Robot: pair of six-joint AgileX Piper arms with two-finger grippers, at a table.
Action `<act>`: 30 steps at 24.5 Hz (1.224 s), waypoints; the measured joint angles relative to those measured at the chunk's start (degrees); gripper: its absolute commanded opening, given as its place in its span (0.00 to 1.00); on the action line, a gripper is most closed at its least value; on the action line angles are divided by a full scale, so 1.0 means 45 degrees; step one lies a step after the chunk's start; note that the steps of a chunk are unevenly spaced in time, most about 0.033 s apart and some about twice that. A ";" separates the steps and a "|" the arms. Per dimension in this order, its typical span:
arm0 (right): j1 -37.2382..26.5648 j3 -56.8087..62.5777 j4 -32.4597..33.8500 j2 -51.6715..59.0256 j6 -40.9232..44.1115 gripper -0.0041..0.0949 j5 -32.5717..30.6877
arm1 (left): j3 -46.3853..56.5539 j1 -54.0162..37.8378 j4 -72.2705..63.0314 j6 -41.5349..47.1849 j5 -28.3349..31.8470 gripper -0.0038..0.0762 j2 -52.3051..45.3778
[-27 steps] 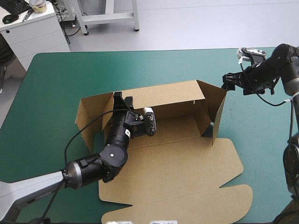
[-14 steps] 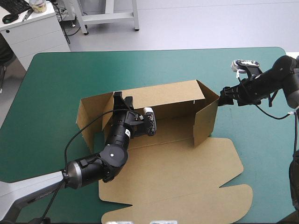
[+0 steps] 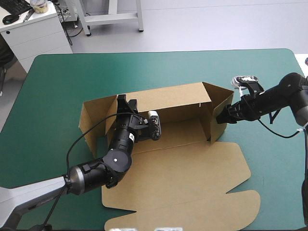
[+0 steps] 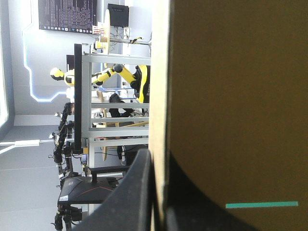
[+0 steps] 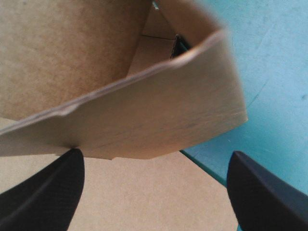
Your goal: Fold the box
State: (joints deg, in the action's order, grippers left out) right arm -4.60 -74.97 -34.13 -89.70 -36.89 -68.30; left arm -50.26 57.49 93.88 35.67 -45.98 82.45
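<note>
Progress, judged from the high view: the box (image 3: 192, 187) lies in the middle of the teal-green table (image 3: 62, 82), only partly formed. Its far wall and both end walls stand raised, while the broad lid panel lies flat toward the near edge. Nothing on the right looks tucked in, so I judge the task roughly halfway, with the flaps yet to be locked. The left gripper (image 3: 126, 103) sits at the left part of the far wall. The right gripper (image 3: 222, 117) touches the outside of the right end wall.

Left wrist view: the black fingers pinch an upright edge of brown board (image 4: 231, 96) between them, clamped on the box.

Right wrist view: this gripper's fingers (image 5: 48, 192) stand wide apart, released. The leaning right end wall (image 5: 159, 120) is just ahead between them, with the box floor beyond.

No brand, label or print can be read on the board in any view.
</note>
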 measured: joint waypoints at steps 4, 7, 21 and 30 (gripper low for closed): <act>0.0000 0.0652 -0.0576 0.0044 -0.1686 0.79 0.1227 | 0.0013 0.0000 0.0029 0.0000 0.0023 0.04 0.0000; 0.0000 0.0678 -0.0749 0.0044 -0.1843 0.79 0.1248 | 0.0013 0.0000 0.0058 0.0008 0.0034 0.04 0.0000; 0.2551 0.0691 -0.0675 0.0139 -0.1189 0.79 0.0656 | 0.0013 -0.0023 0.0058 0.0038 0.0021 0.04 0.0000; 0.3165 0.0691 -0.0787 0.2026 -0.0599 0.79 0.0422 | 0.0013 -0.0023 0.0058 0.0038 0.0021 0.04 0.0000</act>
State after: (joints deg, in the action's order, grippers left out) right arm 9.64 -71.86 -37.67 -80.58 -39.59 -66.40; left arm -50.20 57.38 94.14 35.84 -45.89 82.45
